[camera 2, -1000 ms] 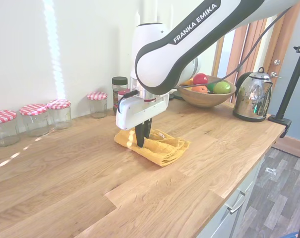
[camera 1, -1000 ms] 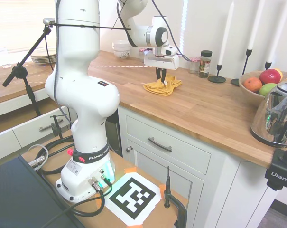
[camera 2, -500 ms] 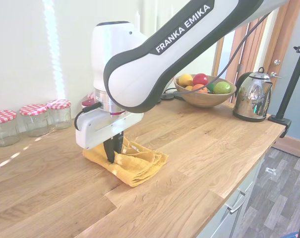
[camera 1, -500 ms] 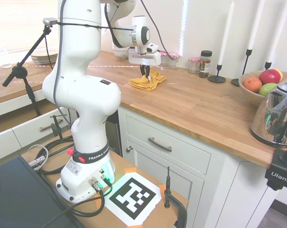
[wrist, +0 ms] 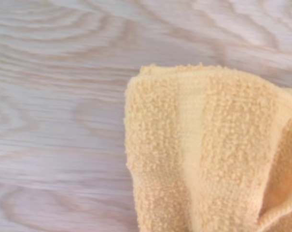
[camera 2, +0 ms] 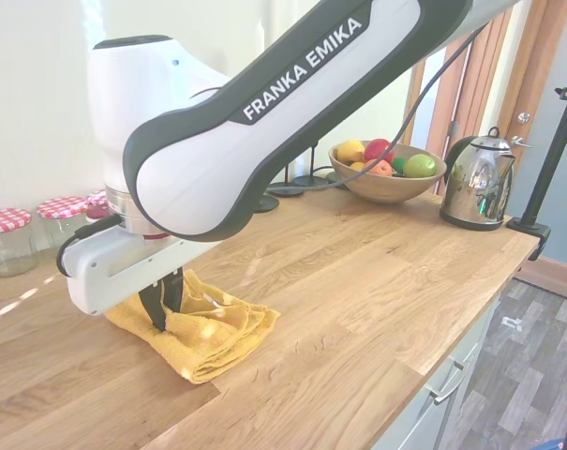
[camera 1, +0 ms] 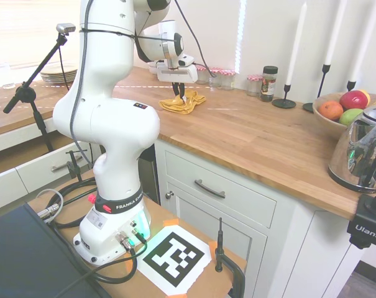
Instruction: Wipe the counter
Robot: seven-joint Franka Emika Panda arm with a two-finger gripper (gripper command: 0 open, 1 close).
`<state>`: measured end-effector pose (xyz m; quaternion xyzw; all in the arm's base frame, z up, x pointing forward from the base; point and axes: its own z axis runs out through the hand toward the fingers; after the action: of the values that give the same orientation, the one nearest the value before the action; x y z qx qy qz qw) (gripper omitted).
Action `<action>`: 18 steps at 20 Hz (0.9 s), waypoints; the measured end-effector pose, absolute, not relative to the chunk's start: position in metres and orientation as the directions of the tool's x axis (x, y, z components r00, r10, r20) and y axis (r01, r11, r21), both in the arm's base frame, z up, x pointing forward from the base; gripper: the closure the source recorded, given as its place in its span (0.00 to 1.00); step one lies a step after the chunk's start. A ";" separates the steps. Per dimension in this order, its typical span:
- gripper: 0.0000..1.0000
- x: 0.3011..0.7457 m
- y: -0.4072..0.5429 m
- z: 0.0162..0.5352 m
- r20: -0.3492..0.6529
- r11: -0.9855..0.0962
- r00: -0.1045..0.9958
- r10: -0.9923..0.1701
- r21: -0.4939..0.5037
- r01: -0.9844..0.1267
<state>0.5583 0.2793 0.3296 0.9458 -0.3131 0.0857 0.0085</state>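
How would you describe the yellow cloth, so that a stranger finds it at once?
Look at the long wooden counter on white cabinets. Near its back-wall end, the gripper is shut on a crumpled cloth lying on the wood. It is the only soft, mustard-yellow thing; the neighbouring jars are glass with red-checked lids.

Rough yellow terry cloth (camera 2: 203, 330) on smooth, matt, grained wooden counter (camera 2: 358, 281); glossy metal kettle (camera 2: 474, 185).

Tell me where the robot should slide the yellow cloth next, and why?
Probably onward along the counter toward the red-lidded jars, staying short of them. The gripper is shut on the yellow cloth, which lies crumpled on the wood, and bare wood lies ahead on that side.
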 end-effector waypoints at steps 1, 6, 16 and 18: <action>1.00 0.558 0.282 0.330 0.168 -0.804 0.789 -0.590 -0.037 -0.593; 0.00 0.557 0.290 0.330 0.164 -0.798 0.785 -0.597 -0.030 -0.601; 0.00 0.556 0.292 0.329 0.161 -0.796 0.784 -0.600 -0.025 -0.604; 0.00 0.556 0.292 0.329 0.161 -0.796 0.783 -0.601 -0.026 -0.605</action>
<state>0.5563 0.2924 0.3290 0.9441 -0.3193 0.0807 0.0135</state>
